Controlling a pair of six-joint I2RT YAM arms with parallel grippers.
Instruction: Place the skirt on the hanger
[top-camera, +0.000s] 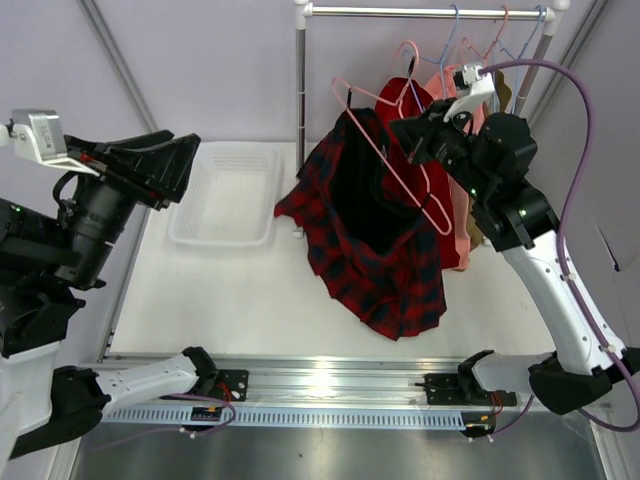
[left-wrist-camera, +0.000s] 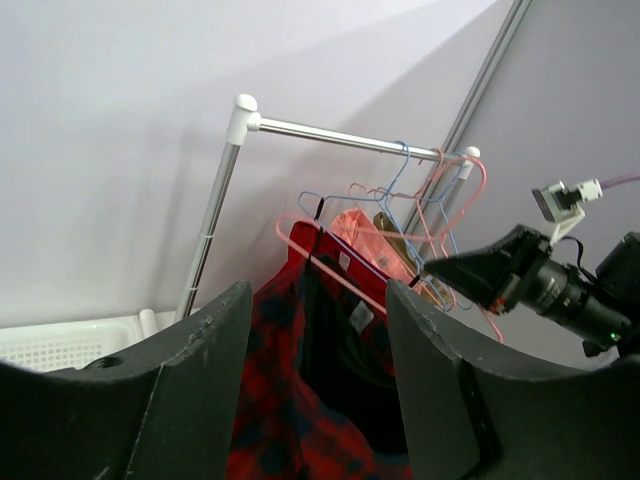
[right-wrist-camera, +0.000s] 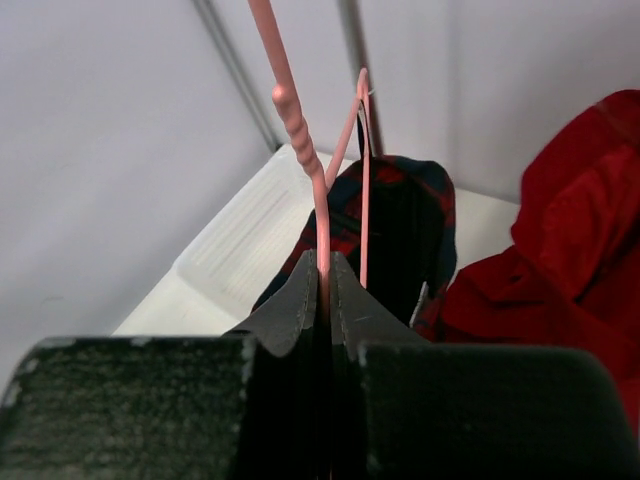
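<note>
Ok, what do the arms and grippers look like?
The left arm and right arm have white links and black joints. The left gripper and right gripper are black with wedge-shaped fingers and white camera blocks behind them. A purple cable loops along the right arm, which shows green lights.

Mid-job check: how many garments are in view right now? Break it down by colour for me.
Plaid skirt, red and dark navy: 1
Plain red garment: 1
Salmon-pink garment: 1
Olive-brown garment: 1
Total: 4
</note>
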